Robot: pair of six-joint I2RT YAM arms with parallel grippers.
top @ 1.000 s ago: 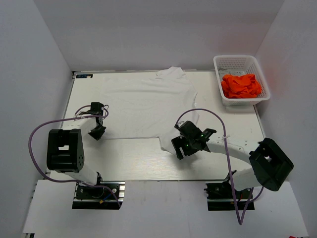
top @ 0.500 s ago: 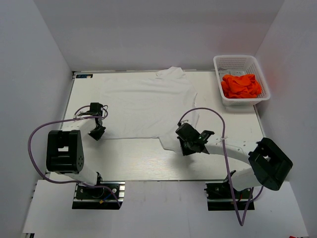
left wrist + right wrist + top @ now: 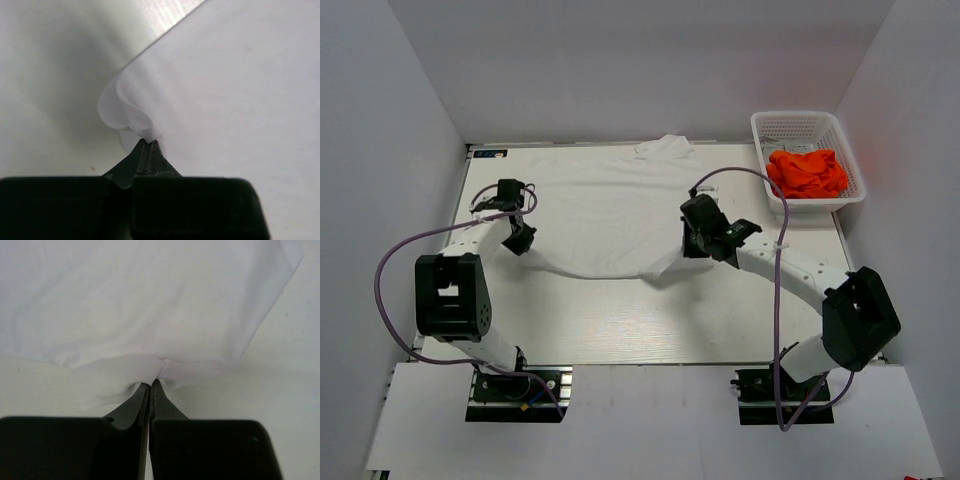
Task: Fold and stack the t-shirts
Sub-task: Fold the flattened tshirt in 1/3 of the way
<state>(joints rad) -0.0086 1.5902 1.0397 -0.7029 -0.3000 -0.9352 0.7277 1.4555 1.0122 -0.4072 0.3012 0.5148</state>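
A white t-shirt [image 3: 610, 205] lies spread across the table, its near hem lifted off the surface. My left gripper [image 3: 517, 238] is shut on the hem's left corner; the left wrist view shows the bunched white fabric [image 3: 131, 117] pinched at the fingertips of that gripper [image 3: 148, 142]. My right gripper [image 3: 695, 238] is shut on the hem's right corner, with the cloth [image 3: 130, 370] puckered at its closed tips [image 3: 152, 382]. Orange t-shirts [image 3: 807, 172] lie crumpled in the basket at the back right.
A white lattice basket [image 3: 802, 125] stands at the table's back right corner. The pale wooden table [image 3: 600, 320] is walled by white panels on the left, back and right. Purple cables loop from both arms.
My right gripper shut on the shirt's near right corner and carried it up and away from me. My left gripper, still shut on the left corner, also moved toward the back, lifting the hem.
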